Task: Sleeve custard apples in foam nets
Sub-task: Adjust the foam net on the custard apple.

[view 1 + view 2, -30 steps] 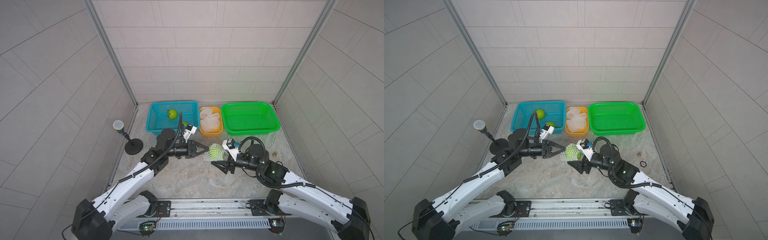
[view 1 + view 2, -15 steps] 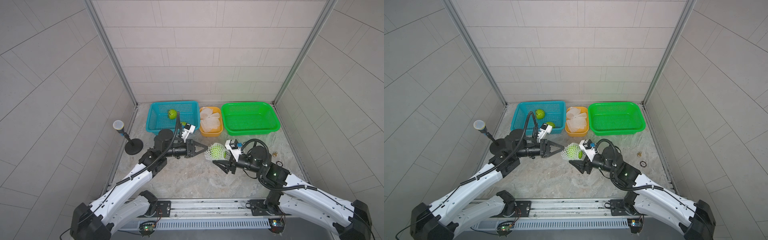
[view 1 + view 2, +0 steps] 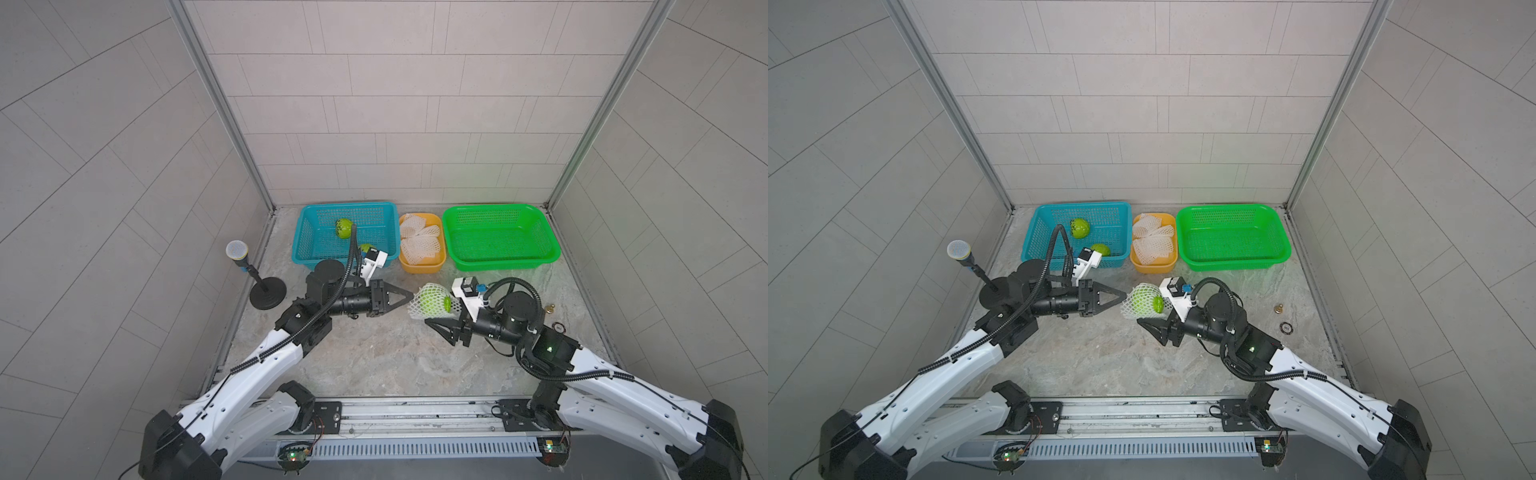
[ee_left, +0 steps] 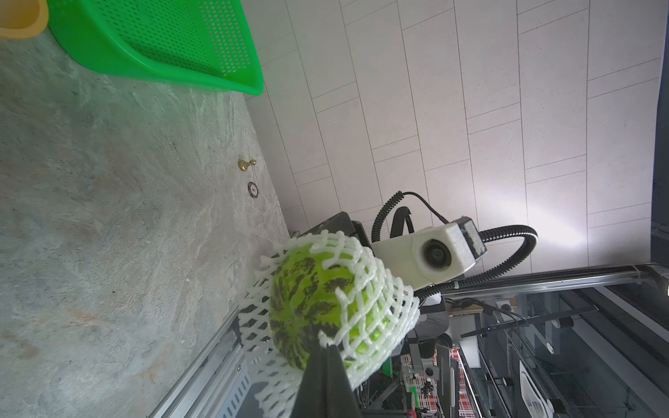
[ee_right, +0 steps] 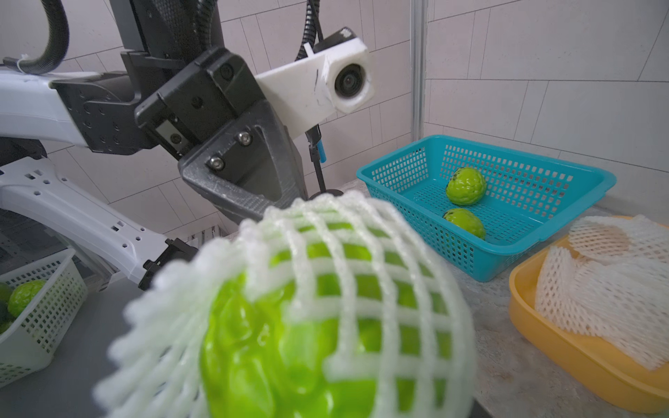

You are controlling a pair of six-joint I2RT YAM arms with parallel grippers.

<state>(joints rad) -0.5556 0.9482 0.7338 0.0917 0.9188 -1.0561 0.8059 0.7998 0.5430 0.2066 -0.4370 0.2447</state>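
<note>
Item: bright green bumpy custard apple (image 3: 434,302), frame centre, mostly sleeved in white foam mesh net (image 3: 417,307). Held by right gripper (image 3: 437,315), jaws wide, clamped around it. At net's rim: left gripper (image 3: 409,296), jaws together, tips touching. Stock: two bare custard apples (image 3: 1079,227) in teal perforated basket (image 3: 1121,208), upper centre; spare nets (image 3: 419,241) in orange tub (image 3: 422,268) beside it.

foam net (image 4: 365,260): spongy mesh | custard apple (image 4: 304,300): glossy, bumpy | blue basket (image 5: 467,253): perforated plastic | tabletop (image 3: 374,357): perhaps stone, matt
</note>
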